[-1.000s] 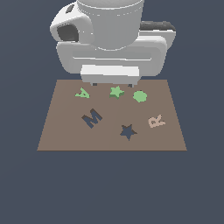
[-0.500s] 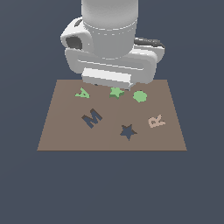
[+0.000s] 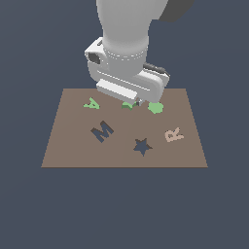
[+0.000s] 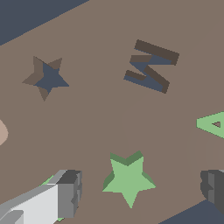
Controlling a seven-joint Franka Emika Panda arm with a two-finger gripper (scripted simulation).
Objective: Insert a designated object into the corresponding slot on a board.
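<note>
While the tool [image 4: 141, 188] hangs low over the board [image 3: 73, 146], its fingers [image 4: 70, 192] stand apart, straddling the green star [image 4: 127, 177] — placed for a pinch, nothing gripped. Star slot [image 4: 47, 78] lies well apart, beyond the M recess [image 4: 151, 65] — empty.

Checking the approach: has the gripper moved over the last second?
Yes. In the exterior view the gripper has dropped toward the board, now hanging just above the green star, jaws open on either side.
</note>
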